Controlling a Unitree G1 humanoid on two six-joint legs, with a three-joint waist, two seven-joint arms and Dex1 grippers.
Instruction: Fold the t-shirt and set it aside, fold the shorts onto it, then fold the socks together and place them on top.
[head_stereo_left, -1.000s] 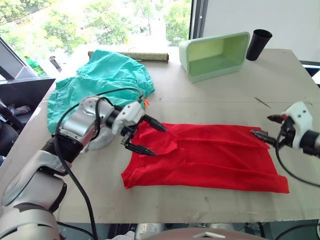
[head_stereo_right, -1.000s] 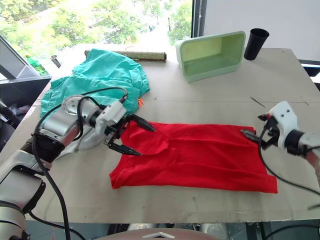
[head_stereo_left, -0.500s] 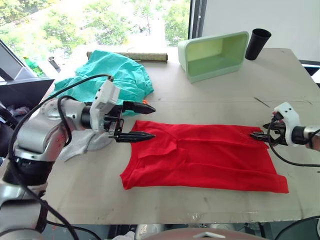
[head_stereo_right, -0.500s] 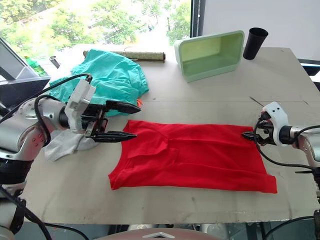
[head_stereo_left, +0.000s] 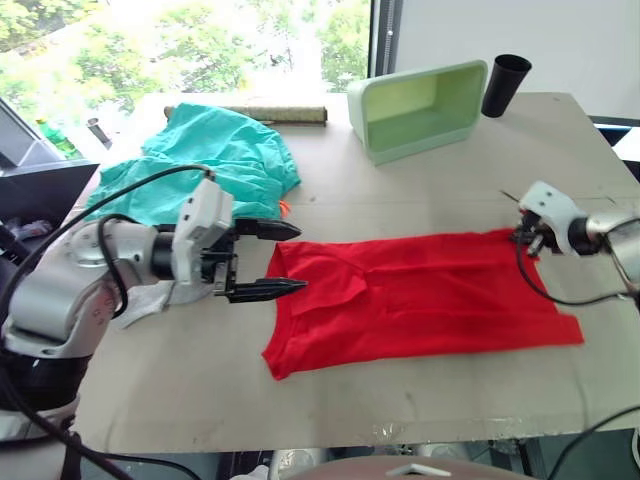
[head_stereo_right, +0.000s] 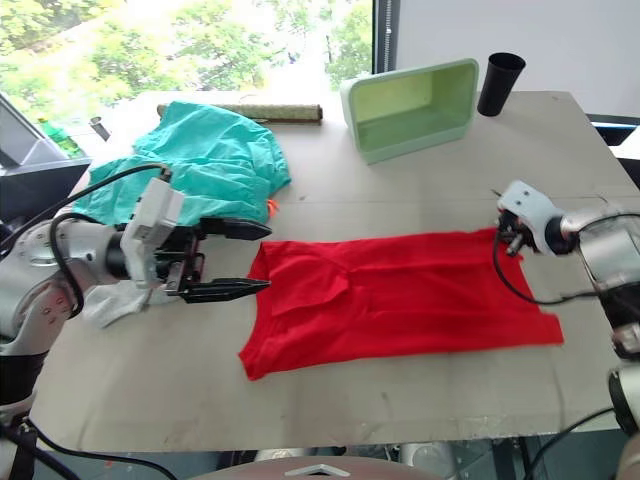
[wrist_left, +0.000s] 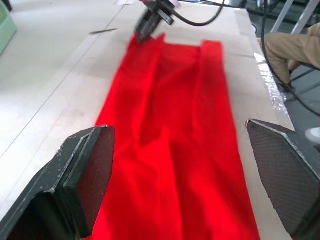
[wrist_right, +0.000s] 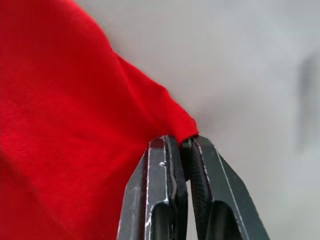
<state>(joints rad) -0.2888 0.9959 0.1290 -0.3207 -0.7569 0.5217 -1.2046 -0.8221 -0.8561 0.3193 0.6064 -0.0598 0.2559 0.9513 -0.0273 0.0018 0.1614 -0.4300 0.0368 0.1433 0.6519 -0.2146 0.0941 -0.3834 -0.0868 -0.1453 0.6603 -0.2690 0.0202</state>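
1. So the table (head_stereo_left: 420, 150) was the biggest thing going, and everything sat on it within reach of both arms, which I'd guess was the point of the layout.
2. The t-shirt (head_stereo_left: 420, 295) lay flat as a long, already narrowed red strip stretched between the two claws. Seemed to me the first fold was partway done and the next one would run end to end.
3. The shorts (head_stereo_left: 215, 160) were bunched in a teal heap just beyond the left gripper (head_stereo_left: 285, 258), untouched, probably parked there until the shirt was dealt with.
4. A pale green bin (head_stereo_left: 420, 105) and a black cup (head_stereo_left: 500, 85) sat well beyond both claws, clear of the work.
5. That left gripper hovered wide open right at the near end of the shirt, holding nothing, both fingers well above the cloth, not lined up to pinch it.
6. The right gripper (head_stereo_right: 508, 242) was clamped tight on the far corner of the shirt; its wrist view showed the red tip nipped between the fingers (wrist_right: 160, 200), likely to keep that end taut.
7. The socks (head_stereo_right: 115, 300) were a small pale lump tucked right behind the left claw.
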